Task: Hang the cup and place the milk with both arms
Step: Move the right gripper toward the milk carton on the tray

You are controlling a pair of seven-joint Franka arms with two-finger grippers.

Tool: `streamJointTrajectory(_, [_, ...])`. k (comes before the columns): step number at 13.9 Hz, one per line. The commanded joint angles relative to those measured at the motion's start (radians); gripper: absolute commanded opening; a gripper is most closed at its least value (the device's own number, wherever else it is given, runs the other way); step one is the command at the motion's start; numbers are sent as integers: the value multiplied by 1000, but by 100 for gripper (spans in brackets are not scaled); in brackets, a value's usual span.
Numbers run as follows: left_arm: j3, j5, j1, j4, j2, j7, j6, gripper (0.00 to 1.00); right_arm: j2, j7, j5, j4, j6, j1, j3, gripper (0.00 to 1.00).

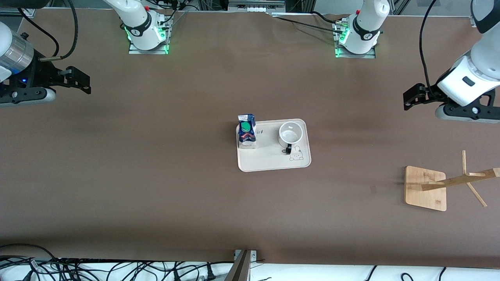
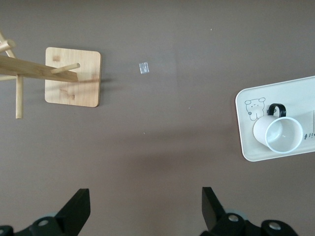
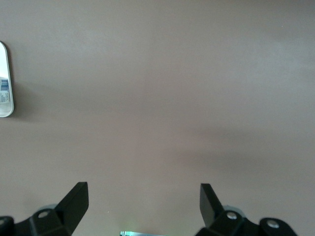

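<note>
The white cup [image 1: 290, 134] with a black handle stands upright on a cream tray [image 1: 269, 166] at the table's middle; it also shows in the left wrist view [image 2: 279, 132]. The blue milk carton [image 1: 247, 131] with a green cap stands on the same tray, at the tray's end toward the right arm. My left gripper [image 1: 412, 97] hangs open and empty over bare table at the left arm's end; its fingers [image 2: 78, 209] are wide apart. My right gripper [image 1: 80, 80] hangs open and empty over bare table at the right arm's end; its fingers [image 3: 76, 201] are wide apart.
A wooden cup rack [image 1: 425, 188] with a square base and slanted pegs stands toward the left arm's end, nearer the front camera than the tray; it also shows in the left wrist view [image 2: 73, 76]. The tray's edge [image 3: 4, 81] shows in the right wrist view. Cables lie along the front edge.
</note>
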Motion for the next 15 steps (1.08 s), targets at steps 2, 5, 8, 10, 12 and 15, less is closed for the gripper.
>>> streamJointTrajectory(2, [0,7,7,47,14,0,-22,100,9,-5,39,24,-5,-5,1,100])
streamJointTrajectory(5, [1,9,12,46,14,-3,-22,100,9,-8,42,24,-1,-6,0,100])
streamJointTrajectory(8, [1,10,12,46,14,-1,-22,100,14,-14,43,24,3,-8,0,100])
streamJointTrajectory(10, [1,12,12,46,15,0,-22,100,32,-18,42,32,3,-3,1,100])
streamJointTrajectory(12, [-2,13,10,44,15,-1,-22,100,49,-18,42,35,5,23,3,100])
streamJointTrajectory(15, [-8,7,7,44,15,0,-23,100,86,-28,47,32,3,90,6,100])
